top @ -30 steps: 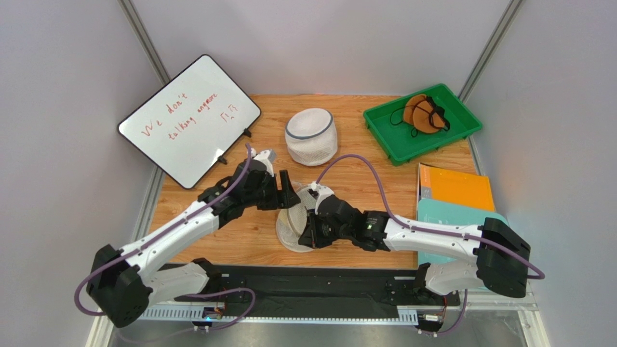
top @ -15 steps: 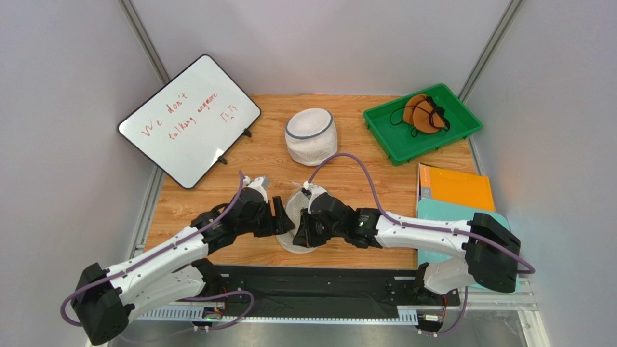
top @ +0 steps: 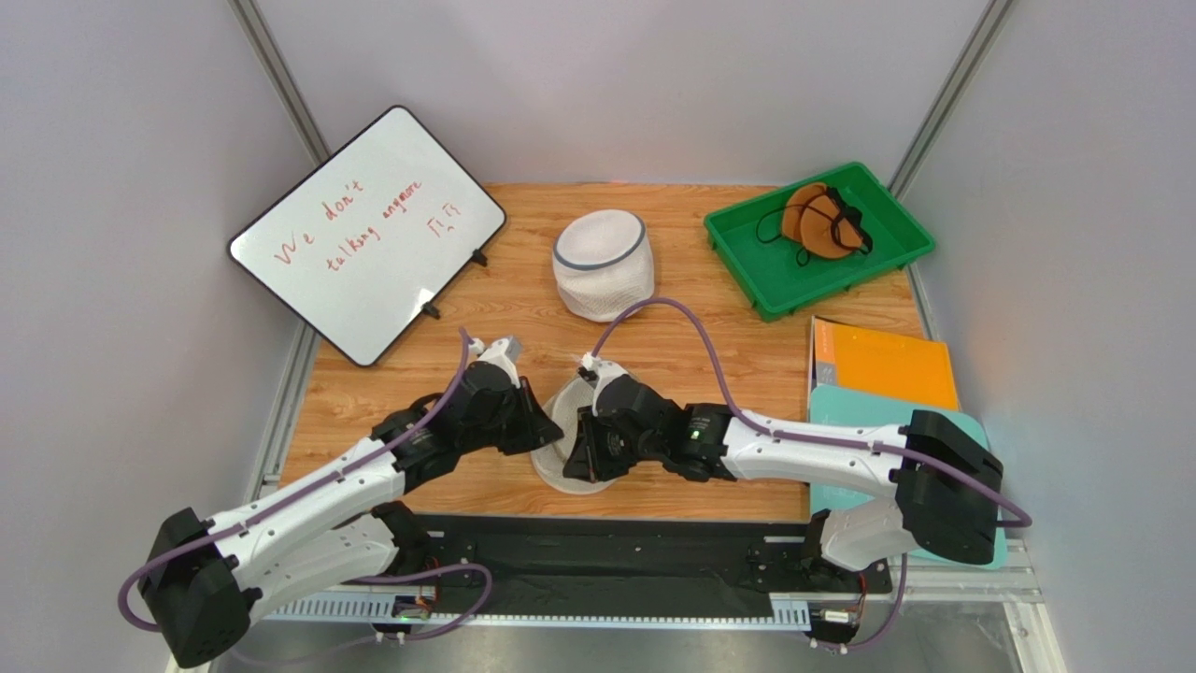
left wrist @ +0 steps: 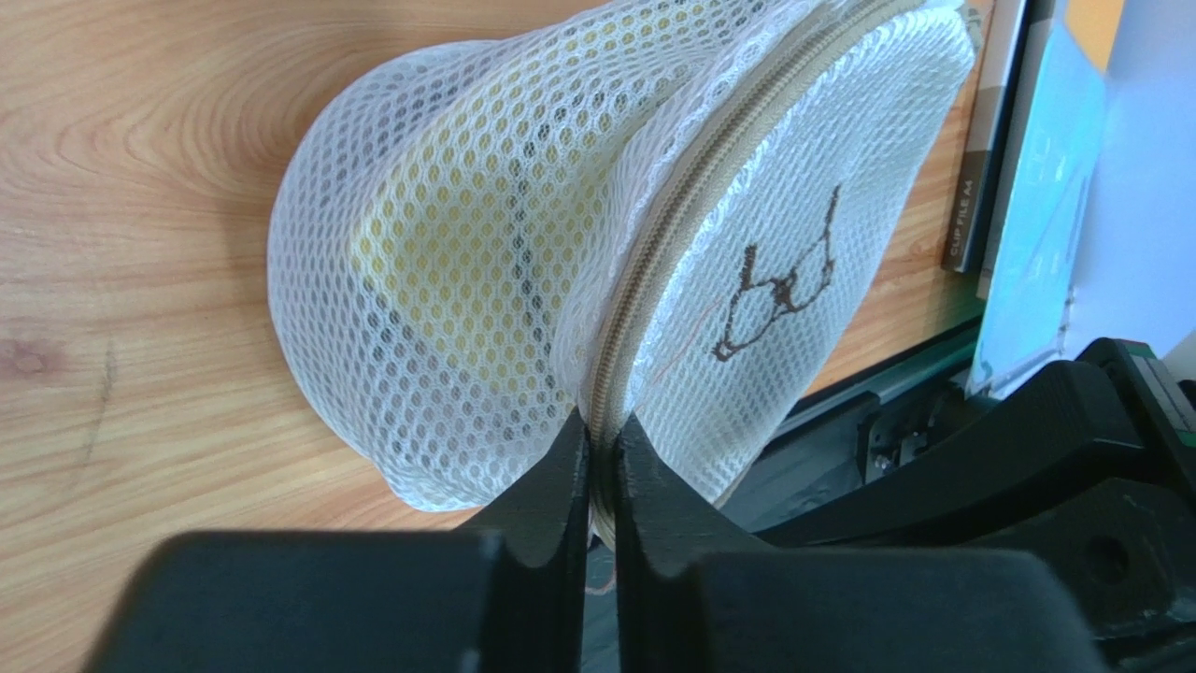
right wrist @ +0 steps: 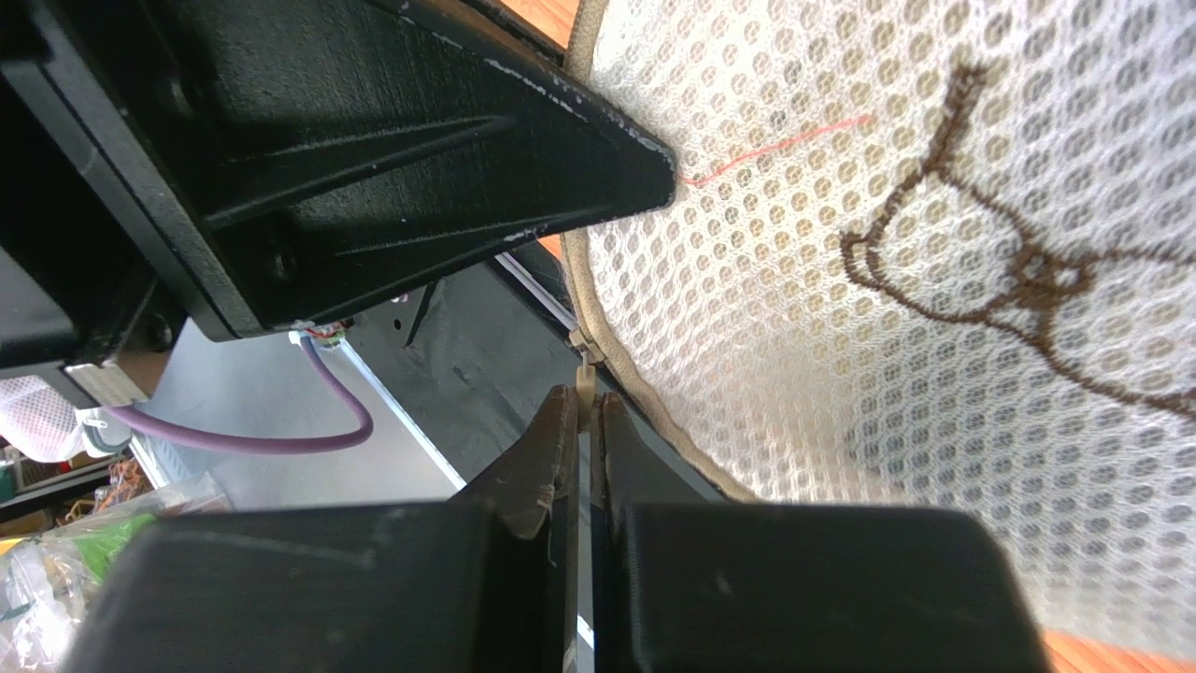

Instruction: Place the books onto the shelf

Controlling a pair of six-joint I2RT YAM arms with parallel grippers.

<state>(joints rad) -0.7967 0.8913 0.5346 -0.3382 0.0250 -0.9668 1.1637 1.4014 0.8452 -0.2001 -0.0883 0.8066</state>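
At the near middle of the desk [top: 674, 225]: white mesh bag [left wrist: 463, 253], round, tipped up on its edge, something yellow inside, a brown stitched outline on its flat face.
Left tool [left wrist: 600, 456]: jaws drawn together, clamped on the zip seam at the mesh bag's lower rim.
Right tool [right wrist: 587, 421]: jaws pressed together on a thin tab at the same rim, likely the zip pull, though too close to the lens to be sure.
Books [top: 892, 362]: lay flat at the right edge of the desk, orange beside teal, well apart from both tools and untouched.
Shelf: not seen in any view.
Far side of the desk: whiteboard [top: 365, 232] with red writing propped at the left; white mesh basket [top: 604, 264] in the middle; green tray [top: 765, 267] at the right, holding a brown item with black straps.
Task progress: judged not begun, with both tools occupied by the mesh bag and none free for the books.
Risk, tearing: could rip the netting or strain the zip if pulled in opposite directions while pinched this close together.
Risk, slipping: could lose the thin seam from either clamp, dropping the mesh bag flat.
Risk, collision: could knock the two tools together, given how tightly they crowded the one rim.
Risk, reach: could sweep the right arm across the books when turning toward them.
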